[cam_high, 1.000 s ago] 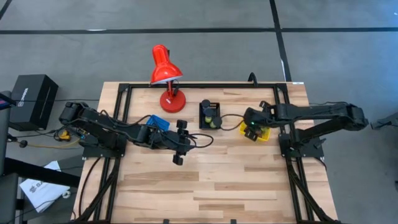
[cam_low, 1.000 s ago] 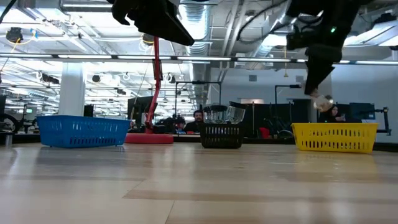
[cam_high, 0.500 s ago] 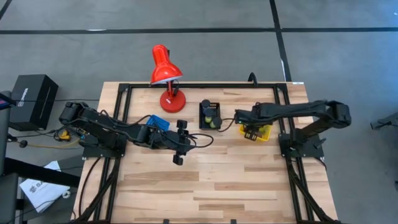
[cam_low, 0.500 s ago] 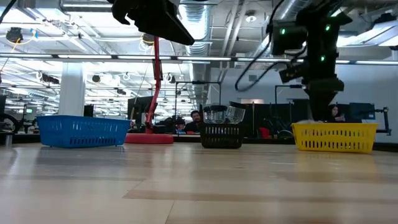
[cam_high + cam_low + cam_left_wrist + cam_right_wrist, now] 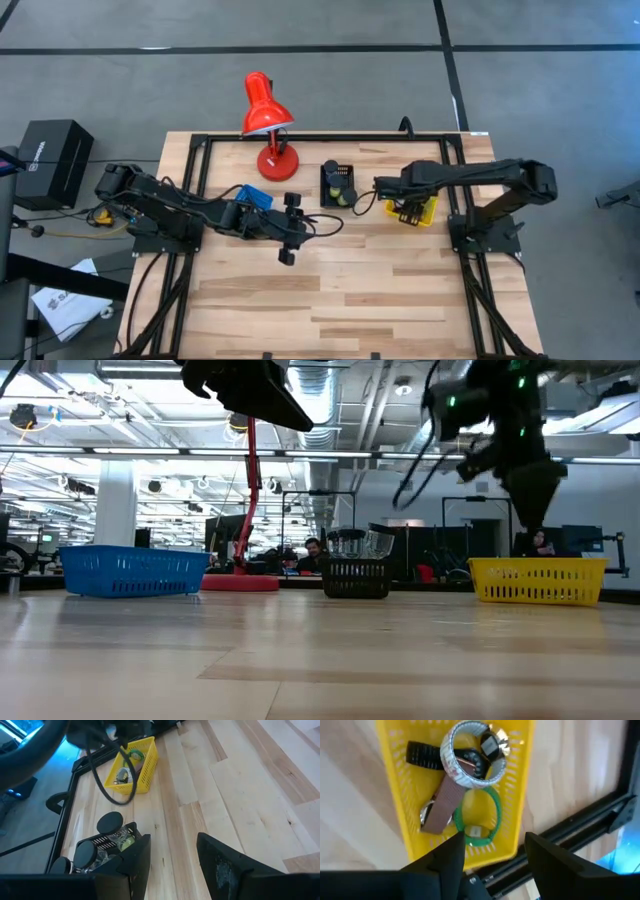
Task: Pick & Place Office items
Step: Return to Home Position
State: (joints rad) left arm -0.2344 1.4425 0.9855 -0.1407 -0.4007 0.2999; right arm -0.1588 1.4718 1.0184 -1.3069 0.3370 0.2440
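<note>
The left pincer (image 5: 288, 228) hangs spread and empty over the table (image 5: 400, 290), parked out of the way. The white watch (image 5: 472, 755), green watch (image 5: 480, 817) and brown-strapped watch (image 5: 442, 805) lie in the yellow basket (image 5: 395, 800). The right pincer (image 5: 495, 847) hovers above it, spread and empty, apparently free to withdraw.

Large open-plan robotics lab or industrial workshop. Far behind the right gripper (image 5: 528, 518), exposed ceiling pipes and ducts (image 5: 345, 400) run above long strip lights (image 5: 200, 452). Lower in the room, well to the gripper's side, stand a white column (image 5: 115, 510) and workstations with a seated person (image 5: 318, 548). A wooden table (image 5: 340, 300) in a black metal frame (image 5: 200, 150) stands on a grey floor (image 5: 560, 90) marked with black lines (image 5: 300, 48).
</note>
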